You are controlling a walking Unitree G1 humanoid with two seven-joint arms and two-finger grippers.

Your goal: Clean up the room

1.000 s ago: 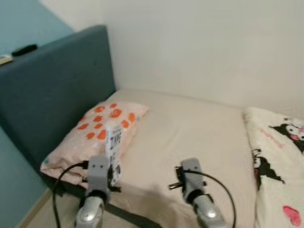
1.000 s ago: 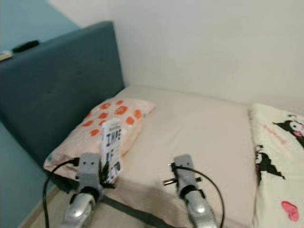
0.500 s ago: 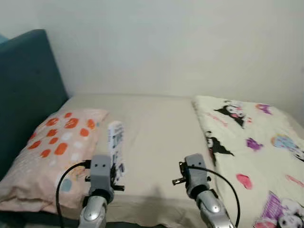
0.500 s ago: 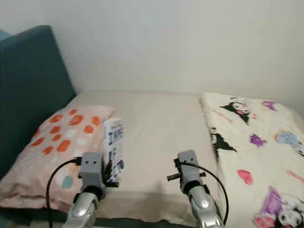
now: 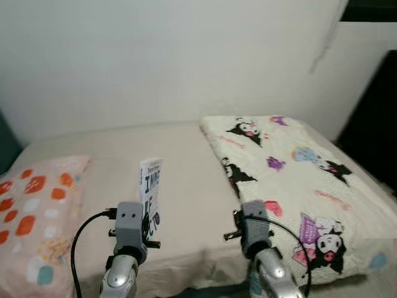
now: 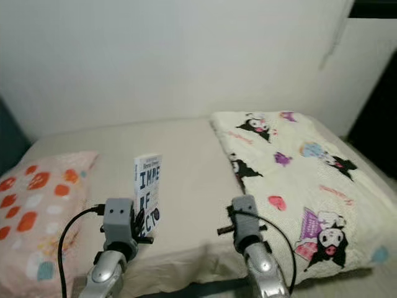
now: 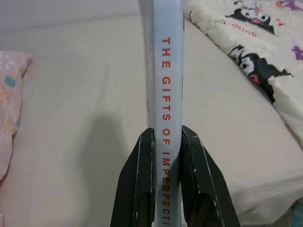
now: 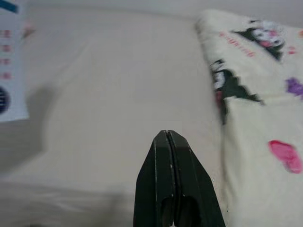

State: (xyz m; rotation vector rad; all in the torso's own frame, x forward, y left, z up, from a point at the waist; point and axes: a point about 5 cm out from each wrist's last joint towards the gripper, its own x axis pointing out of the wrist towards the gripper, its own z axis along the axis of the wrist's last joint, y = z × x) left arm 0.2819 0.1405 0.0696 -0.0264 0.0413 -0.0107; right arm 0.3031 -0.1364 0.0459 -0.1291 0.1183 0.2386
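View has swung right since a second ago — headboard nearly gone, blanket now centre-right; left claw still grasping book, right claw clenched empty — likely carrying onward.

You're looking down at the bed, its beige sheet bare through the middle and running back to the white wall. To the left of that bare strip lies a pink pillow with orange spots, flat on the sheet near the head end. To the right of the strip a cream blanket printed with black-and-white cartoon characters and pink hearts covers the rest, its edge touching the sheet.
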